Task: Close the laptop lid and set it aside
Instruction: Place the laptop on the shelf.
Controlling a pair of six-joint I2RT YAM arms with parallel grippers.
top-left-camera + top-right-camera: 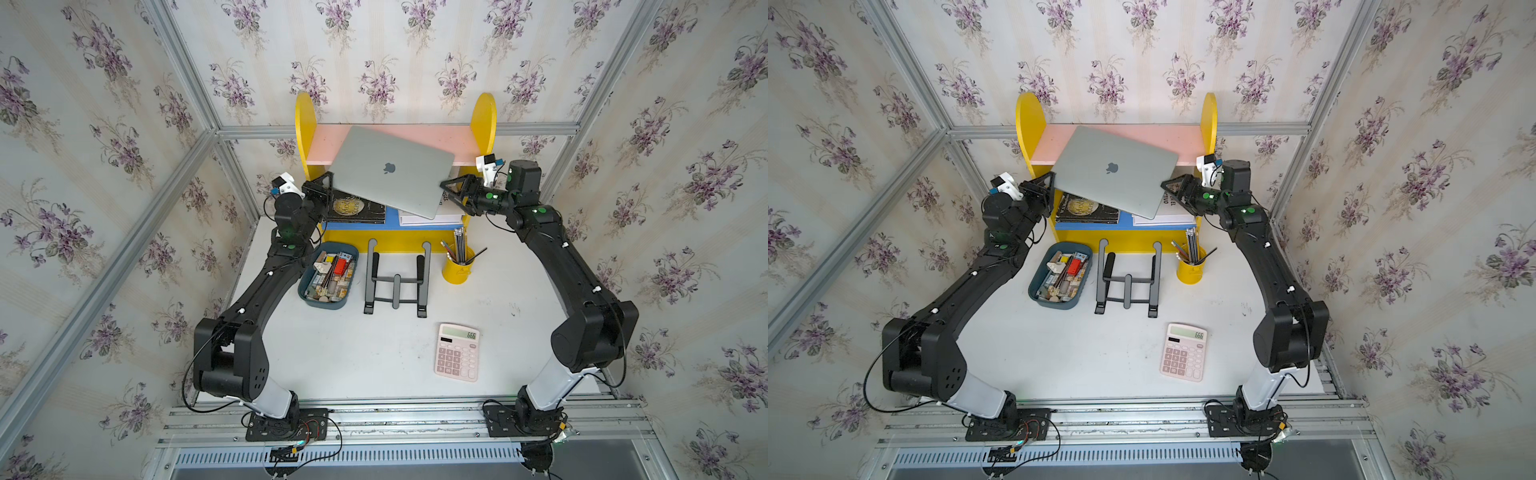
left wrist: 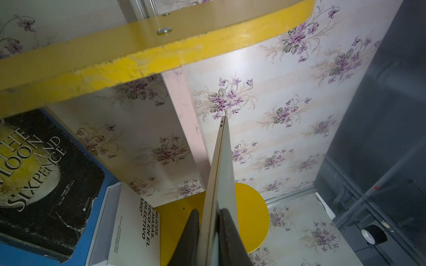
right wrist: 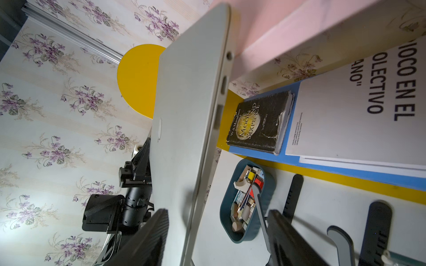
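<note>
The silver laptop (image 1: 374, 158) is shut and hangs tilted in the air in front of the yellow shelf. Its lid (image 1: 1125, 183), with the apple logo, faces up in both top views. My left gripper (image 1: 326, 185) is shut on the laptop's left edge. In the left wrist view both dark fingers (image 2: 189, 230) press the thin laptop (image 2: 221, 161) between them. My right gripper (image 1: 451, 189) stands open at the right edge. In the right wrist view its jaws straddle the laptop (image 3: 184, 115) with a wide gap on either side, touching nothing.
The yellow shelf (image 1: 303, 124) has a pink top board (image 1: 465, 137). On its lower board lie a black book (image 1: 353, 208) and a white book (image 1: 446, 212). On the table stand a blue tray of bits (image 1: 307, 286), a black folding stand (image 1: 397, 282), a yellow pencil cup (image 1: 457, 270) and a pink calculator (image 1: 457, 353).
</note>
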